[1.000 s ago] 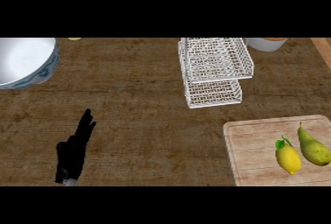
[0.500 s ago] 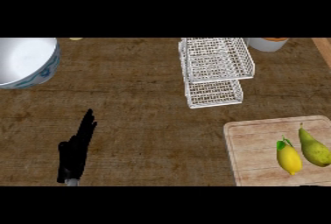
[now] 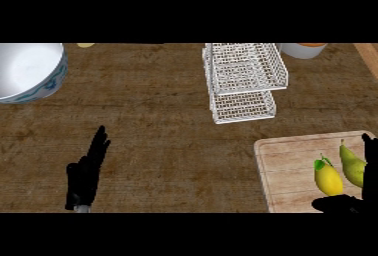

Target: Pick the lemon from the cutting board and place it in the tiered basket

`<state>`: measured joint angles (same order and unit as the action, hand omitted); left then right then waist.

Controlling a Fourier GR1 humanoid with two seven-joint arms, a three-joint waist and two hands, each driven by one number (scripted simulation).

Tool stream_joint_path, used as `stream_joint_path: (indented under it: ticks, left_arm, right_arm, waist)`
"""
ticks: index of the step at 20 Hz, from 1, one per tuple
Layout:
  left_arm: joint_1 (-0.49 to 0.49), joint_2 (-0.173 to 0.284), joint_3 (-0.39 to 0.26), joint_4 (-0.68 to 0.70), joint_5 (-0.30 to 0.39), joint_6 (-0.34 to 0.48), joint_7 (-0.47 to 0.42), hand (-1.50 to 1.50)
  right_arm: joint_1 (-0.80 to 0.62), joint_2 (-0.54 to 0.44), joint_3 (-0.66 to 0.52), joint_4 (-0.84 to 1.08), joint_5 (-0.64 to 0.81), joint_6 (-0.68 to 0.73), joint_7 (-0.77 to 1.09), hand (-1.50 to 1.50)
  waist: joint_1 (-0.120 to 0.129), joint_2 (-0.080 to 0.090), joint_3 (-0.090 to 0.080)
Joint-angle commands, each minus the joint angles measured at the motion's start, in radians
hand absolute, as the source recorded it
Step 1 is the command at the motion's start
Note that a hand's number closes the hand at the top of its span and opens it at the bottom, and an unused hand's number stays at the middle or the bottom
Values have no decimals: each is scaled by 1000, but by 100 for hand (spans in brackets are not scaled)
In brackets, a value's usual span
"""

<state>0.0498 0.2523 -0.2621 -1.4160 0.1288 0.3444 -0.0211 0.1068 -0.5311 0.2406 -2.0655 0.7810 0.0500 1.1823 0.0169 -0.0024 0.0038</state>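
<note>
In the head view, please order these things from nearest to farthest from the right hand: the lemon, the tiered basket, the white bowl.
From the right hand, at the lower right:
1. Lemon, on the cutting board, just above the hand.
2. Tiered basket, top centre.
3. White bowl, top left corner.

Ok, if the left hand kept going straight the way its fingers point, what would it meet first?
The left hand points up and slightly right across bare counter. Nothing lies close; the line seems to pass between the white bowl and the tiered basket, though depth is uncertain.
</note>
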Motion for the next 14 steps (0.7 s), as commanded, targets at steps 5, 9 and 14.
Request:
stream_joint_path:
  ticks: [5, 9, 14]
  left_arm:
    - [12, -32, -21, 53, -34, 15, 11, 0]
    - [-3, -14, 6, 26, -19, 6, 38, 0]
    - [32, 8, 22, 7, -5, -28, 34, 0]
  right_arm:
    - [-105, 82, -1, 97, 5, 183, 196, -150]
    - [-115, 121, -40, 161, -23, 217, 204, -150]
    - [-159, 159, -61, 223, -14, 239, 178, -150]
  waist:
    - [-6, 7, -6]
    - [-7, 6, -5]
    - [-6, 4, -5]
